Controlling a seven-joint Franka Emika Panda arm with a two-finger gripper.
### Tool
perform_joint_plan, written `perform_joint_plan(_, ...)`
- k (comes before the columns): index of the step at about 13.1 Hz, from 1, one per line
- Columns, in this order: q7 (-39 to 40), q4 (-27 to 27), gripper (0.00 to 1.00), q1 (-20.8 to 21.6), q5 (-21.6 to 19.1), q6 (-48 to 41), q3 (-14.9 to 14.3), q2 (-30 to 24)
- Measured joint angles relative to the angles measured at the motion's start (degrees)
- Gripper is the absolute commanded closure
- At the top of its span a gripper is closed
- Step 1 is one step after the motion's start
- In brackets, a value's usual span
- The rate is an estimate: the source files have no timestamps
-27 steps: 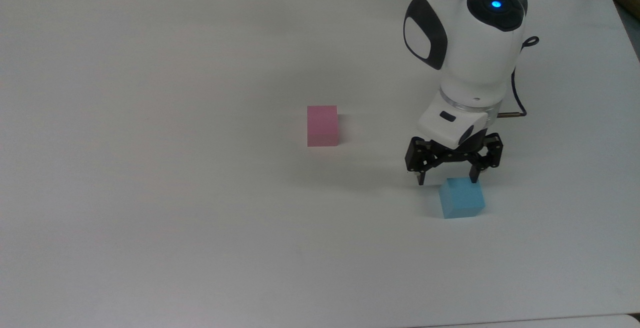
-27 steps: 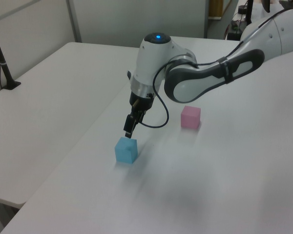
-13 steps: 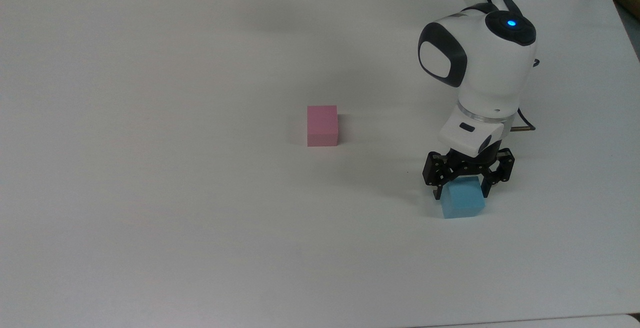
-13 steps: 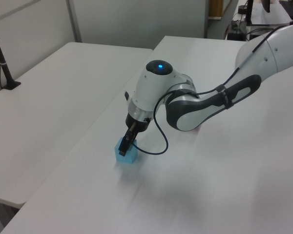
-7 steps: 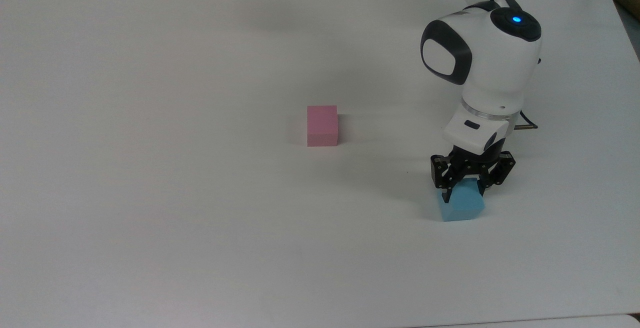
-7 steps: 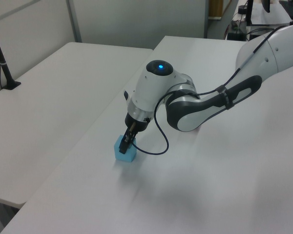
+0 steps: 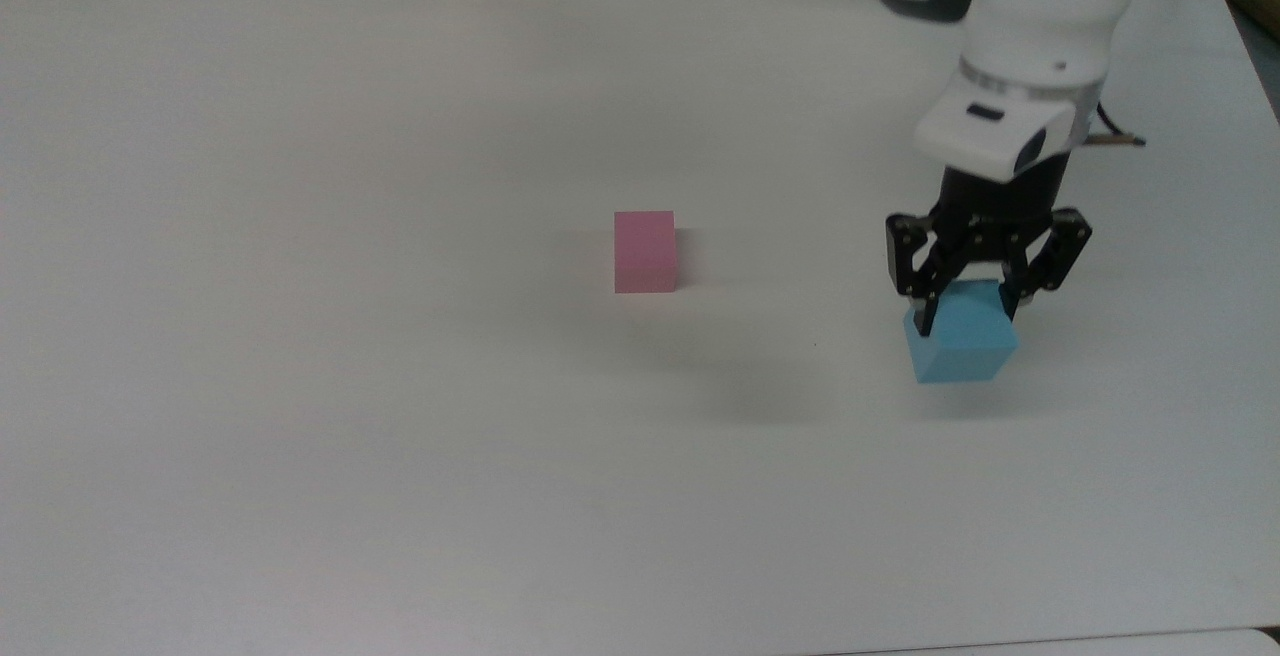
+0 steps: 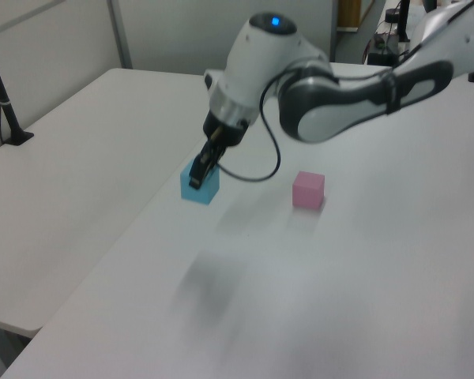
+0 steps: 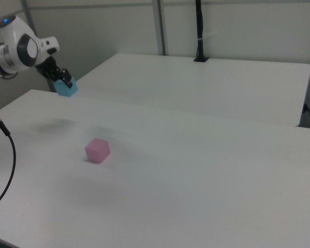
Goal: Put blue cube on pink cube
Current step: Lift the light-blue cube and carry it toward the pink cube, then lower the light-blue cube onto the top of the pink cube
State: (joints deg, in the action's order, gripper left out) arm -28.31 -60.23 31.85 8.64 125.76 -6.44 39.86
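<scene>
Franka arm's gripper (image 7: 968,314), jaws clamped on blue cube (image 7: 962,341), holds it clear above tabletop (image 7: 300,436), well to the top view's right of pink cube (image 7: 645,251). Pickup done; carry-over & stacking left, by the look.

A big white table (image 7: 300,386) spreads wide under the lights, matte and plain, with a soft grey shadow (image 7: 770,401) smudged on its surface in the top view. Beside it stands a 2nd white table (image 9: 206,85), and on that one's far edge a black post (image 9: 199,31) is clamped, rising upright against the pale wall (image 9: 248,26). In the left view, the same kind of black post (image 8: 1,95) leans up from the 2nd table's edge at the left view's left.
</scene>
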Motion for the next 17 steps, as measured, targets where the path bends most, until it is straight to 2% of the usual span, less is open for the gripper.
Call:
perform_joint_plan(2,0.0,-1.85,0.78,-0.12,0.0,-1.74,0.0,-3.51)
perform_joint_plan(7,0.0,-3.88,0.78,-0.23,0.01,-3.68,-0.23,-7.49)
perform_joint_plan(8,0.0,-6.41,0.78,-0.24,0.01,-3.99,-0.24,-9.21)
perform_joint_plan(12,0.0,-23.93,0.78,-0.94,0.03,-3.92,-0.47,-22.86)
perform_joint_plan(14,0.06,-32.63,0.78,-3.07,0.03,-2.48,-0.5,-30.77)
perform_joint_plan(17,1.92,-44.01,0.78,-6.01,0.07,1.53,-0.41,-38.87)
